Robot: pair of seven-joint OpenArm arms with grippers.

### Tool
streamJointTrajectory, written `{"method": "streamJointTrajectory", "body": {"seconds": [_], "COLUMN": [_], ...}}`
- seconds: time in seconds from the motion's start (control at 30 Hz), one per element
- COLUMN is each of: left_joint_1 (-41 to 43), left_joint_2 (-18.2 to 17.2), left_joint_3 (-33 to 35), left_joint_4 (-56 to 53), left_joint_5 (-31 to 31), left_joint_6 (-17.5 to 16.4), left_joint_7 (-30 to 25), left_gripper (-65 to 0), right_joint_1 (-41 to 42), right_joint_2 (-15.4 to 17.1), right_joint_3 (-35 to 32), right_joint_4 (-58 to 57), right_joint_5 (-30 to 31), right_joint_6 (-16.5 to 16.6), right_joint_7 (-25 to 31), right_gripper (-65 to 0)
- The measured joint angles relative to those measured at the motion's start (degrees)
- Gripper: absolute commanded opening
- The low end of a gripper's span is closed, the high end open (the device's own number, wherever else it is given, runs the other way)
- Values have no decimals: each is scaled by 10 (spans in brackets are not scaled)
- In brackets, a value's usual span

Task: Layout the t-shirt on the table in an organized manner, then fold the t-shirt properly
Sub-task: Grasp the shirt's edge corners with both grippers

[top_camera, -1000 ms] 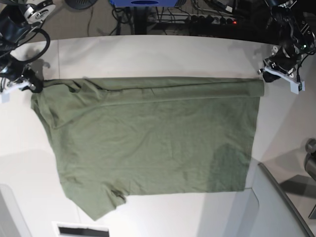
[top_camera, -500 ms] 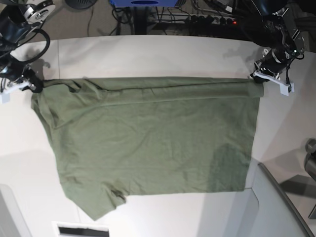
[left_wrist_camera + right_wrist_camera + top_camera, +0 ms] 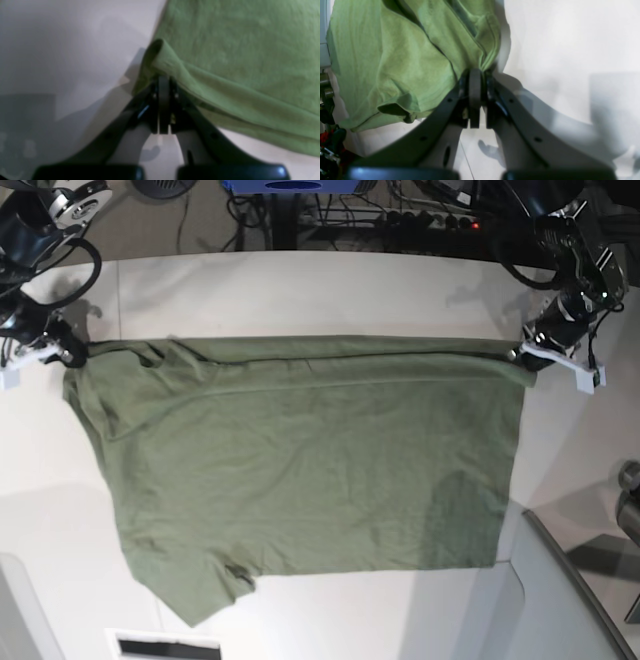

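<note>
We see the large smooth matte white counter carrying the plain olive-green soft cotton t-shirt, spread mostly flat across the middle, one sleeve poking out at the near left corner and the far edge doubled over into a narrow band. The left tool is clamped on the far hem corner of the shirt; its fingers are pressed together with cloth between them. The right tool is likewise clamped on bunched fabric at the opposite far corner, by the sleeve and shoulder. We judge the step in hand as the first fold: both far corners are gripped and the edge is stretched taut between them. The next move likely calls for opening the left tool and taking a new grip on the shirt while the right tool keeps its hold. No containers are visible.
</note>
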Motion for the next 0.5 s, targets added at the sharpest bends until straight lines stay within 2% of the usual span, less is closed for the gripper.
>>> {"method": "streamJointTrajectory", "body": {"seconds": [0.17,0.33,0.5], "left_joint_1": [-37,-81,-110], "left_joint_2": [0,-6,-2], "left_joint_3": [1,62,101], "left_joint_4": [-26,-74,-120], "left_joint_5": [0,0,0], "left_joint_6": [0,2,3], "left_joint_7": [-2,-2,-71], "left_gripper": [-650,-650,-650], "right_joint_1": [0,0,0], "right_joint_2": [0,0,0], "right_joint_3": [0,0,0], "right_joint_4": [0,0,0], "right_joint_5": [0,0,0], "right_joint_6": [0,0,0], "right_joint_7": [0,0,0], "right_gripper": [-650,-650,-650]}}
